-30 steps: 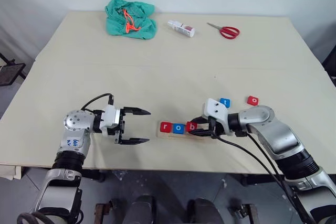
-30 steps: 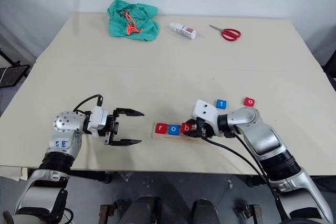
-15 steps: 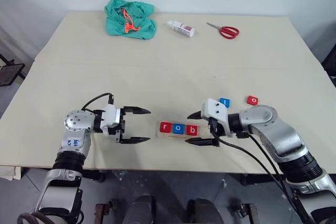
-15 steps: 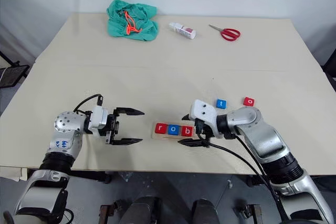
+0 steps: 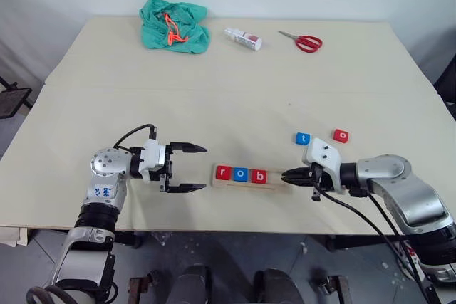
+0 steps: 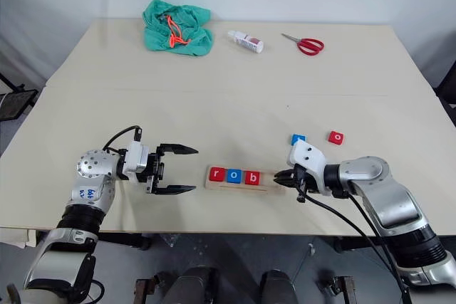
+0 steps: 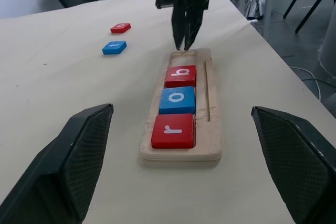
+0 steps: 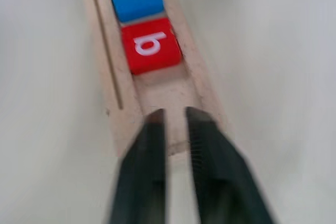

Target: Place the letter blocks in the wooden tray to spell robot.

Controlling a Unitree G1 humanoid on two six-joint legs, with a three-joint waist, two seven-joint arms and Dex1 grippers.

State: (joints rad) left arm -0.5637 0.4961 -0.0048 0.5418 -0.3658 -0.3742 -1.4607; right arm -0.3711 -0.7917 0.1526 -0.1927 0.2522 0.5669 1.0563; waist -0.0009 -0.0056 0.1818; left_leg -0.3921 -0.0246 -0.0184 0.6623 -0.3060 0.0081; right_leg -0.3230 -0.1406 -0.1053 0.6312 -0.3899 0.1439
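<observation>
The wooden tray (image 5: 280, 179) lies near the table's front edge. It holds a red r block (image 5: 224, 172), a blue o block (image 5: 241, 174) and a red b block (image 5: 258, 176) side by side. Its right end is bare. A blue t block (image 5: 303, 138) and a red o block (image 5: 341, 135) lie loose on the table behind and right of the tray. My right gripper (image 5: 286, 174) is shut and empty, with its tips at the tray's right end (image 8: 163, 95). My left gripper (image 5: 204, 168) stands open just left of the tray, holding nothing.
At the table's far side lie a green cloth (image 5: 173, 23), a small white bottle (image 5: 243, 38) and red-handled scissors (image 5: 303, 41). The table's front edge runs close below the tray and both grippers.
My right gripper let go of the red b block in the tray, opened wide, then drew back to the right and shut. The left gripper kept still.
</observation>
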